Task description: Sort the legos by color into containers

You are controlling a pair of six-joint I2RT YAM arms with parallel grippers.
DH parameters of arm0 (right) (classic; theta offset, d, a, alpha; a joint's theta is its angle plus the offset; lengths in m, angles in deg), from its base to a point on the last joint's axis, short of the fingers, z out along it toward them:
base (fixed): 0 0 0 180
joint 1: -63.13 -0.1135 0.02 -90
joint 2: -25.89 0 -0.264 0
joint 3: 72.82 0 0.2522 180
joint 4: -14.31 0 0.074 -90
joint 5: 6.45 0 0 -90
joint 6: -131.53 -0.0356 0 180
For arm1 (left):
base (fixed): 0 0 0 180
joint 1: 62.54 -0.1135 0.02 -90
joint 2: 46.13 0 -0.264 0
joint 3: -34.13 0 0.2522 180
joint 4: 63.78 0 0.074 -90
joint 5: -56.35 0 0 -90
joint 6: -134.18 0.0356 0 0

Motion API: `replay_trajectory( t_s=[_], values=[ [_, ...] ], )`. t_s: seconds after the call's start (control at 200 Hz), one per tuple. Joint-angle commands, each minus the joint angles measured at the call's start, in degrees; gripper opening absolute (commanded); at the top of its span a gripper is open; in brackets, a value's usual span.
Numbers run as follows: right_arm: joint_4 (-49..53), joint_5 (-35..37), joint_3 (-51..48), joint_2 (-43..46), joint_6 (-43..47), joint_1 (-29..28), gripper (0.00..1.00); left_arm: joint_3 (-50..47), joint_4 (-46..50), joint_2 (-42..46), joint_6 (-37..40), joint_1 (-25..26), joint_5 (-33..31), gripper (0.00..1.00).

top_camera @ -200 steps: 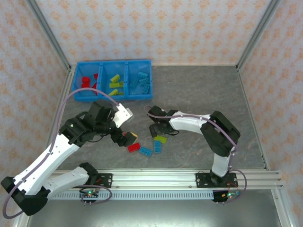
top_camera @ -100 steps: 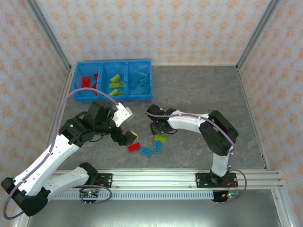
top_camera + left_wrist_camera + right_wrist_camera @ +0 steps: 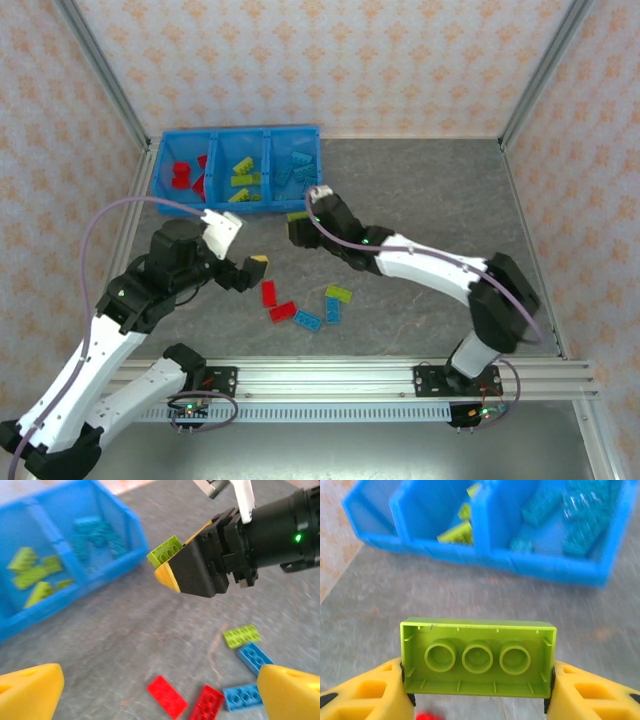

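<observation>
- Blue plastic tray (image 3: pixel 240 131) sits far left on the surface (image 3: pixel 430 200): red bricks (image 3: pixel 180 175) in its left compartment, lime bricks (image 3: pixel 243 178) in the middle one, light-blue bricks (image 3: pixel 300 168) in the right one.
- My left jaws are spread wide with nothing between them, hanging over the surface on the near side of the tray.
- Just right of them lie a loose red pair (image 3: pixel 268 292), a loose light-blue pair (image 3: pixel 307 320) and a loose lime brick (image 3: pixel 340 294).
- My right jaws clamp a held lime brick (image 3: pixel 478 657) by its short ends, close to the tray's front wall.
</observation>
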Motion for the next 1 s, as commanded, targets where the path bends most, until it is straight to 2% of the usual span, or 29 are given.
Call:
replay_trajectory(
  t_s=[0.0, 0.14, 0.29, 0.355, 0.425, 0.5, 0.581, 0.686, 0.831, 0.996],
  values=[
    [-4.3, 4.3, 11.3, -10.1, 6.5, 0.5, 0.49, -1.5, -4.4, 3.6, -4.2, -2.5, -7.8, 1.0],
    [0.6, 3.9, 30.4, -25.1, 8.0, 3.0, 0.48, -2.5, -4.9, 6.5, -5.5, -5.0, -13.5, 0.99],
    [11.1, 3.1, 55.0, -41.3, 11.7, 4.5, 0.53, -2.7, -4.3, 6.1, -6.0, -5.9, -14.6, 0.99],
    [16.5, 1.9, 67.3, -48.4, 13.3, 4.8, 0.59, -2.4, -4.0, 5.2, -6.0, -6.0, -14.6, 0.99],
    [21.5, 1.9, 79.4, -54.5, 15.0, 4.9, 0.73, -2.3, -3.9, 4.4, -6.1, -6.4, -13.9, 0.99],
    [24.5, 1.2, 86.7, -57.6, 16.2, 4.9, 0.82, -2.2, -3.9, 3.7, -6.2, -6.7, -13.2, 0.98],
    [24.4, 0.7, 85.4, -55.3, 16.4, 4.9, 0.88, -2.3, -3.9, 3.4, -6.1, -6.9, -13.1, 0.98],
    [24.3, -0.2, 78.3, -48.0, 16.2, 4.8, 0.89, -2.5, -3.8, 2.9, -6.2, -7.1, -13.6, 0.98],
    [26.3, -2.2, 65.4, -35.0, 15.2, 4.7, 0.9, -2.4, -3.5, 1.4, -6.2, -7.1, -14.4, 0.98],
    [30.3, -4.7, 44.9, -16.3, 13.6, 4.6, 0.91, -2.1, -2.9, -1.5, -6.1, -7.1, -16.0, 1.0]
  ],
)
